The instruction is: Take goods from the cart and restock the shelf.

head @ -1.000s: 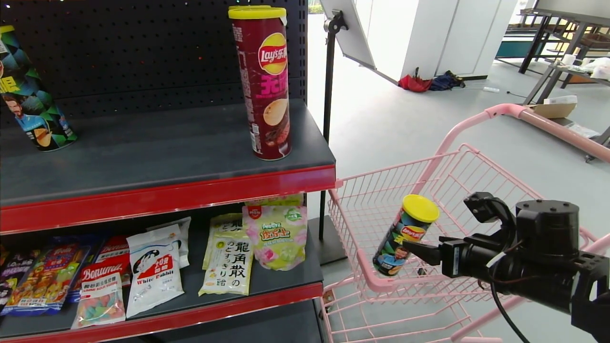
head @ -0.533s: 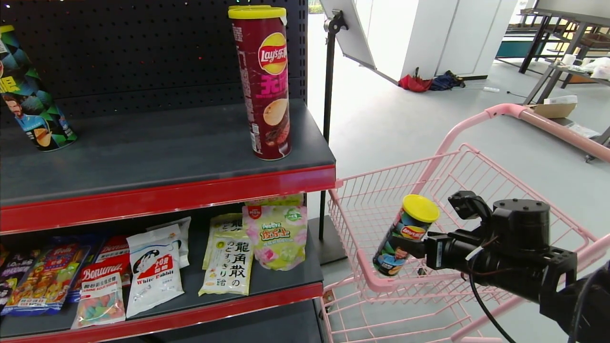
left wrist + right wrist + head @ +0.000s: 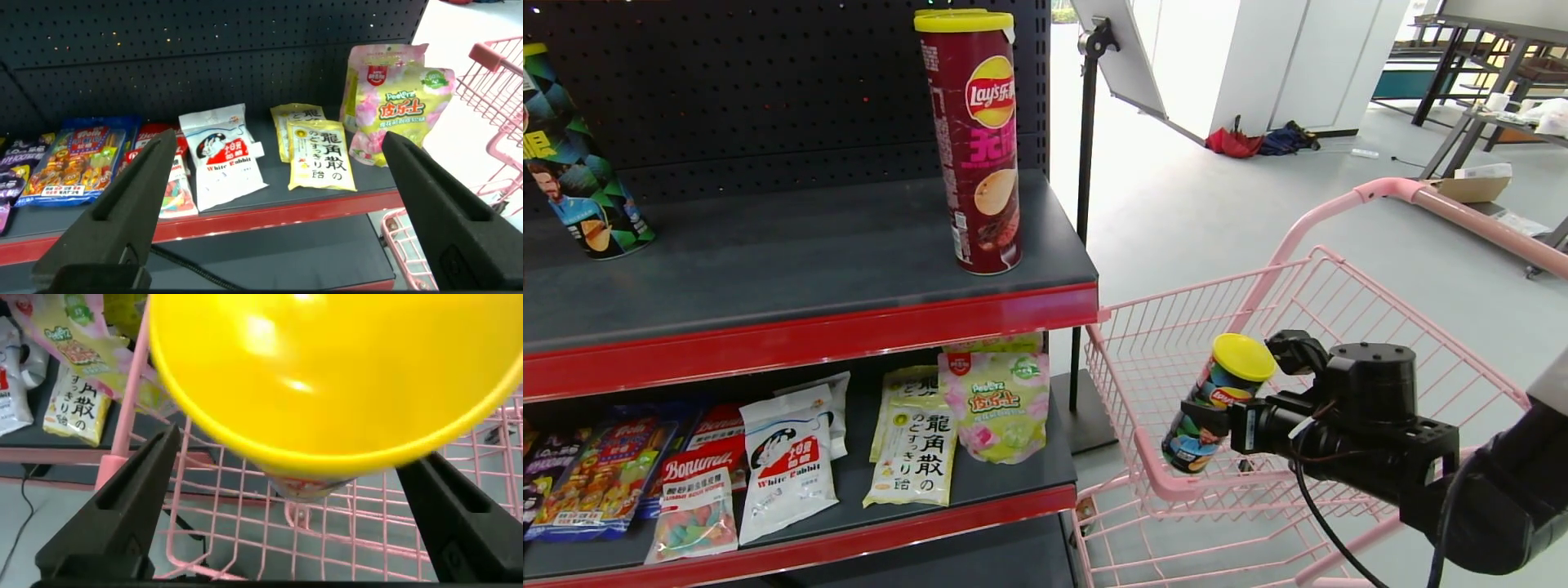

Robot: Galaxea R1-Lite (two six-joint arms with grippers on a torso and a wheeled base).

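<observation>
While the short chip can [image 3: 1217, 400] sits tilted in the pink cart [image 3: 1388, 189], tucked into the basket corner closest to the shelf [image 3: 809, 327], the right hand [image 3: 1205, 418] is level with the can's middle, coming in from the robot's side. Yellow lid is on the higher end and the base is down by the basket's near rim. From the right wrist view the two fingers [image 3: 122, 498] are spread wide with the can sitting between them, one finger on each side. Honestly can't tell whether either pad is actually touching the can, but it doesn't look like a squeeze.

Left hand [image 3: 278, 139] is splayed wide open too, hanging in front of the lower shelf [image 3: 1013, 482]. Past its fingers you can see a white candy bag [image 3: 221, 155], a couple of pale yellow packets [image 3: 320, 151] and a pink and green pouch [image 3: 392, 98] propped against the pegboard back.

Up top, a tall maroon can [image 3: 976, 147] stands upright near the shelf's right-hand end, close to the red front edge. A dark patterned can [image 3: 572, 188] is way over at the other end of that same level.
</observation>
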